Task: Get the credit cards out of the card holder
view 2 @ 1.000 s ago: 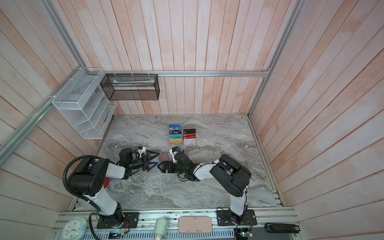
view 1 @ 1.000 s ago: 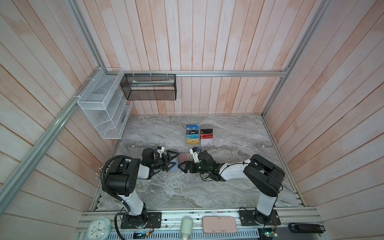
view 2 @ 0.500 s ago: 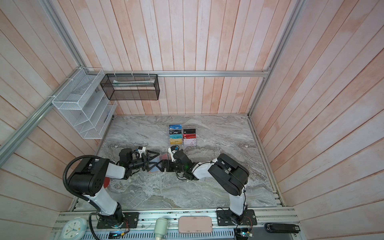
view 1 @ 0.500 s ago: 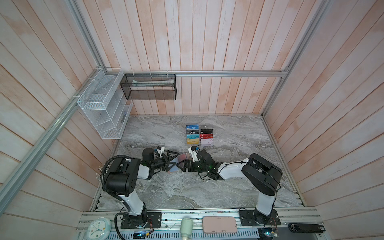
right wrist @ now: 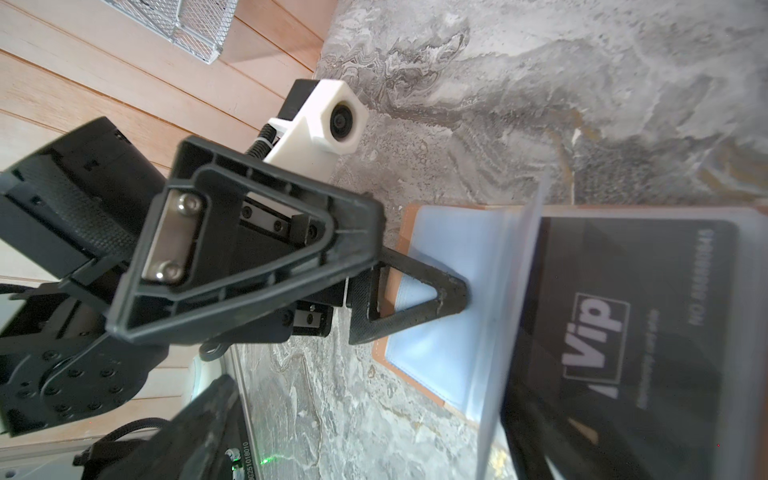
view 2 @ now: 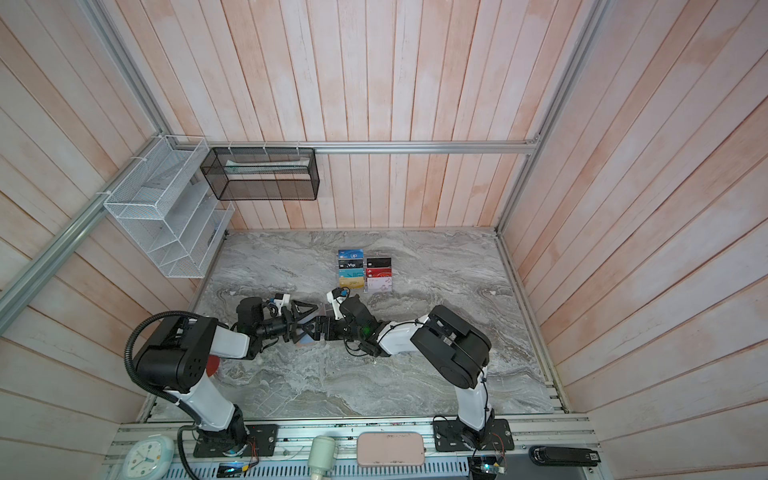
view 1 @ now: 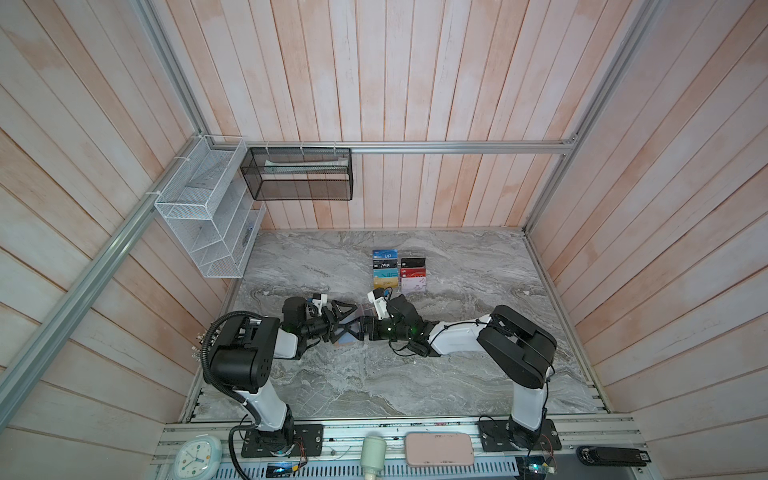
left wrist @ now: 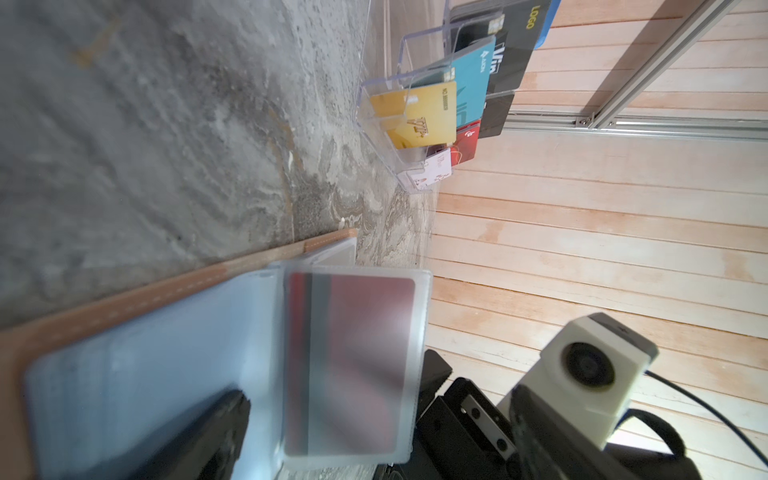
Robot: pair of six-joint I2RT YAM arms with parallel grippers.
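The tan card holder (view 1: 345,340) (view 2: 308,341) lies open on the marble between both arms, its pale blue lining (right wrist: 440,249) facing up. A clear sleeve stands upright from its fold. A dark red credit card (left wrist: 357,357) shows through one face, and a black "Vip" card (right wrist: 623,332) lies flat in the holder's right half. My left gripper (view 1: 349,320) (right wrist: 415,262) is open. Its lower finger (right wrist: 415,299) presses on the blue lining and its upper finger is raised. My right gripper (view 1: 362,328) (view 2: 321,328) is open at the holder's other side, with the upright sleeve between its fingers.
A clear acrylic rack of coloured cards (view 1: 399,270) (left wrist: 415,116) stands just behind the grippers. A white wire shelf (view 1: 208,216) and a black mesh basket (view 1: 299,174) hang on the walls. A clock (view 1: 197,457), a pink case (view 1: 439,449) and a black stapler (view 1: 611,456) lie on the front rail.
My right gripper has moved left, closer to the left gripper and over the holder. The left gripper has stayed in place, pressing on the lining.
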